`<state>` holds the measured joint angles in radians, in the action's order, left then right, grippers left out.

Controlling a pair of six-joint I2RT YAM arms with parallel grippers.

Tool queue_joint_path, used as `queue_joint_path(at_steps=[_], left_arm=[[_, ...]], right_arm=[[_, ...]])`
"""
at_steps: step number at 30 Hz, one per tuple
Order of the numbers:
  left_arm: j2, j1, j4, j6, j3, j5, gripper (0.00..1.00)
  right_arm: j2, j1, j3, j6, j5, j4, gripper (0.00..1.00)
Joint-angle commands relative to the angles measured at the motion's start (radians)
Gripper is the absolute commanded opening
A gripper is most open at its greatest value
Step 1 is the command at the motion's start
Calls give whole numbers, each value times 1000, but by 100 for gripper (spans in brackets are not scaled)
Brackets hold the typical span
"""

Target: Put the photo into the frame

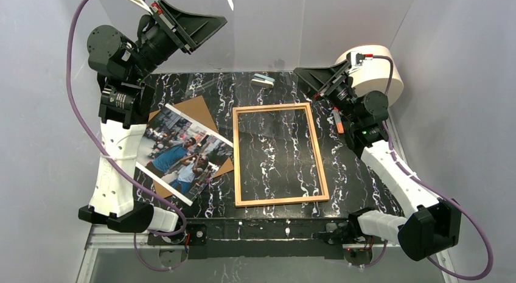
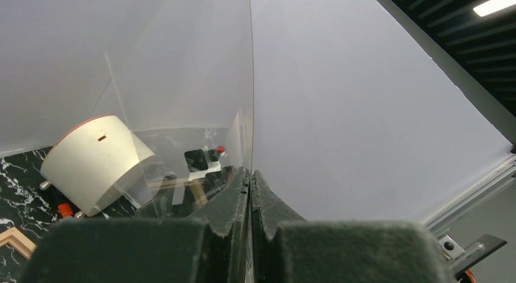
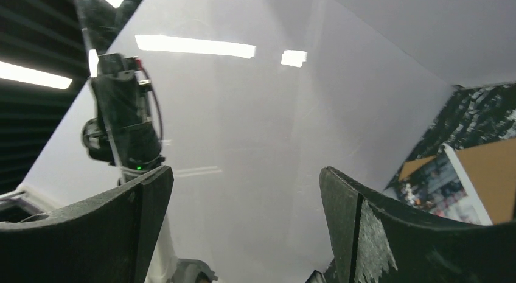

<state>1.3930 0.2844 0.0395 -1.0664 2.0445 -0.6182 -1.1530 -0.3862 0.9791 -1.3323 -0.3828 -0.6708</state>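
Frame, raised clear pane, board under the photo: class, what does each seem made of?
Frame: seemingly light wood, matt, thin pale-tan edging. Pane, pinched in the left gripper: transparent, reflective; glass or acrylic, cannot tell. Board: likely cardboard, plain dull brown.

Black marbled table (image 1: 344, 179) bears the frame (image 1: 283, 201), brown cardboard (image 1: 195, 109) and overlapping photo (image 1: 182, 152).

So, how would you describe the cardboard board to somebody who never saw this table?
On the black marble table, look left of the light-wood frame. The cardboard board lies flat there, partly under the colour photo. It alone is plain brown, with no picture and no white border.
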Motion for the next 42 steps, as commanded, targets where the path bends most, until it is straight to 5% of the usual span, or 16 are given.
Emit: queue_joint_path(at_steps=[1,6,19,30,36,41,42], left_arm=[[-26,0,29,6,22,-8,0],[-24,-1,174,80,46,72,0],[-23,0,278,156,5,157,0],[-24,-2,308,184,-9,206,0],[-19,-3,313,183,-19,203,0],[-17,-3,307,182,-51,193,1],[-21,-3,312,191,-76,199,7]], right_arm=[[-24,17,69,-97,-107,-292,99],[-89,23,114,-257,-152,-494,96],[31,39,97,-87,-98,-109,48],[66,63,-32,-145,-73,-105,51],[52,96,-42,-198,-80,-129,31],[34,122,-42,-223,-109,-136,3],[32,127,-39,-217,-117,-119,1]])
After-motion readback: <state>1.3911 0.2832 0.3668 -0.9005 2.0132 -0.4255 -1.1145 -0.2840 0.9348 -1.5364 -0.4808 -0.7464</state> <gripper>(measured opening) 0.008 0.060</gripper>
